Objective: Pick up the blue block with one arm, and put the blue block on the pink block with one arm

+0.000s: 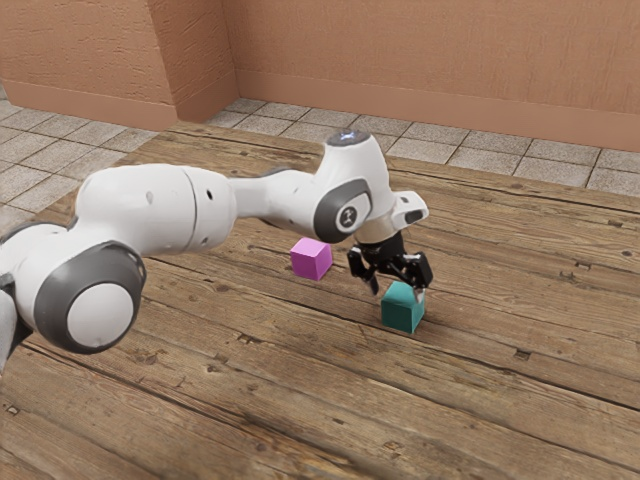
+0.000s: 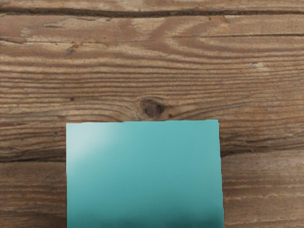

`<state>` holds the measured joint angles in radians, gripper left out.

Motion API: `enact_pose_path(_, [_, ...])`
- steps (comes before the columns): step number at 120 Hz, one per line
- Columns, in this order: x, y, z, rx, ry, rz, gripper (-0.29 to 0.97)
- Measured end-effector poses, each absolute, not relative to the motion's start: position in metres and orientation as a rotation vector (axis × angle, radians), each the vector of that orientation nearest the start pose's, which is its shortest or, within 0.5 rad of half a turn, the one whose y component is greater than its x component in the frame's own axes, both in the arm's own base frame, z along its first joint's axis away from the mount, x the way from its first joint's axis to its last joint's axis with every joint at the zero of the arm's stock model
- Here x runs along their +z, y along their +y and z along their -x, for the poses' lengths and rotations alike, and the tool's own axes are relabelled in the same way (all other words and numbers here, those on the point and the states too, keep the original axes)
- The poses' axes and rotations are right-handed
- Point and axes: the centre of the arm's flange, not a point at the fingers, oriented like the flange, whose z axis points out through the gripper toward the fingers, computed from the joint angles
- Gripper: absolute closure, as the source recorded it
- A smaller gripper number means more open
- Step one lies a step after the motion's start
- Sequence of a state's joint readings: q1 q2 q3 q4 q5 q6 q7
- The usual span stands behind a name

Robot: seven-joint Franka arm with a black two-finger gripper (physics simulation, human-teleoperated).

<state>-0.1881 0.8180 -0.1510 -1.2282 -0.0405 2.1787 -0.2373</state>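
The table [image 1: 300,400] is made of broad, weathered wooden planks with dark seams, grain lines and small nail marks. In the wrist view a dark knot [image 2: 152,108] sits in the wood just beside the blue block [image 2: 142,175]. Beyond the table's far edge lies a floor of pale grey square tiles [image 1: 60,150]. It runs up to plain terracotta walls [image 1: 450,50] with a skirting band, and one wall juts forward as a corner at the exterior view's upper left.

The blue block [image 1: 404,307], teal in tone, rests on the planks around the middle of the table. The pink block [image 1: 311,258] stands near it, apart from it, toward the exterior view's left and a little closer to the far edge.

The white arm [image 1: 200,205] reaches in from the exterior view's left. Its gripper [image 1: 398,288] hangs directly over the blue block, jaws spread wide with their tips about level with the block's top, one to either side.
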Motion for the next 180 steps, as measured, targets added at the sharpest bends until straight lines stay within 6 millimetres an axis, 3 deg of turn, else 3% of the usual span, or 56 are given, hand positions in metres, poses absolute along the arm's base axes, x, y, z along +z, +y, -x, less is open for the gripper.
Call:
enact_pose_path(76, [0.276, -0.232, -0.744, -0.167, 0.039, 3.304, 0.00])
enact_pose_path(180, [0.254, -0.232, -0.744, -0.135, 0.025, 3.299, 0.00])
